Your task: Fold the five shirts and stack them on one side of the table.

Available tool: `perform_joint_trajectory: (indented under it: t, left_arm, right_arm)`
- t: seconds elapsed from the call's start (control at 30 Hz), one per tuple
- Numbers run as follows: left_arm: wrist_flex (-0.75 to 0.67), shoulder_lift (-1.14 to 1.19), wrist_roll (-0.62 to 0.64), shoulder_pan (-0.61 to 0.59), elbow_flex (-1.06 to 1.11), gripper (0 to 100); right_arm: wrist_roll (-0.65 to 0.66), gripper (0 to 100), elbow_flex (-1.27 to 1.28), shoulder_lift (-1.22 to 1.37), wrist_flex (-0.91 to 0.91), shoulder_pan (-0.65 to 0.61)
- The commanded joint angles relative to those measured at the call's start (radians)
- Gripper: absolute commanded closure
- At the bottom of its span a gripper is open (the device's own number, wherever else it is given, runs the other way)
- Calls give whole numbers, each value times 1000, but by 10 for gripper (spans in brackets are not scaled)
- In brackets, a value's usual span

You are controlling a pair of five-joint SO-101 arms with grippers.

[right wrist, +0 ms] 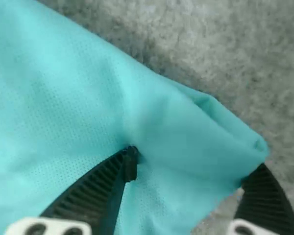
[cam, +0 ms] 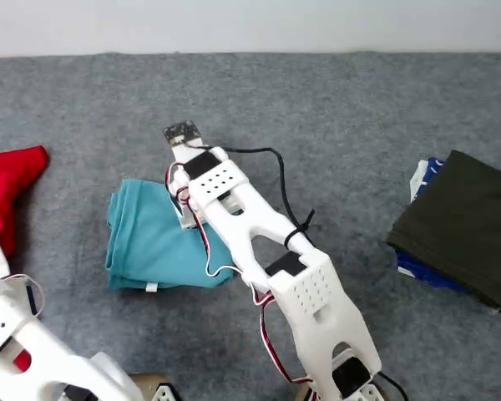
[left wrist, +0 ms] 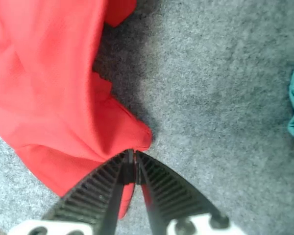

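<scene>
A folded teal shirt [cam: 146, 242] lies left of the table's middle. My right gripper [cam: 186, 213] is down at its right edge. In the right wrist view it [right wrist: 196, 174] is open: one fingertip [right wrist: 130, 164] presses on the teal shirt [right wrist: 63, 98] and the other stands just past the cloth's edge, over the mat. A crumpled red shirt [cam: 12, 180] lies at the far left. My left gripper [left wrist: 132, 164] is shut on a fold of the red shirt [left wrist: 49, 88]. Three folded shirts are stacked at the right edge, a dark olive one [cam: 463, 221] on top.
The table is covered with a grey mat [cam: 334, 109]. A blue shirt [cam: 430, 271] and a white one show under the olive one. The right arm's black cable [cam: 280, 180] loops over the mat beside the arm. Open mat lies between the teal shirt and the stack.
</scene>
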Motion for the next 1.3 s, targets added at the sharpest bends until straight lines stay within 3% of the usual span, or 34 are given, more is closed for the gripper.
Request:
perform_joint_trajectory:
  t: [0.0,0.1,0.2,0.37,0.63,0.77,0.93,1.07,1.27]
  left_arm:
    - [11,-23,5,3,-39,985]
    - [11,-23,5,3,-39,985]
    - [11,-23,5,3,-41,985]
    - [11,-23,5,6,-47,985]
    - [11,-23,5,8,-47,985]
    - [11,-23,5,9,-47,985]
    - [11,-23,5,9,-47,985]
    - [9,-23,5,11,-44,985]
    - [9,-23,3,11,-44,985]
  right_arm:
    - [-5,805,-9,7,-5,-1]
    - [23,931,-9,12,-4,10]
    - [101,990,-9,8,-1,24]
    - [178,988,-44,8,110,59]
    - [483,988,-175,7,450,222]
    - [615,988,-172,-47,433,404]
    - [1007,988,-172,-47,335,539]
    - [1241,988,-172,-56,139,547]
    - [1425,986,-196,-53,-33,460]
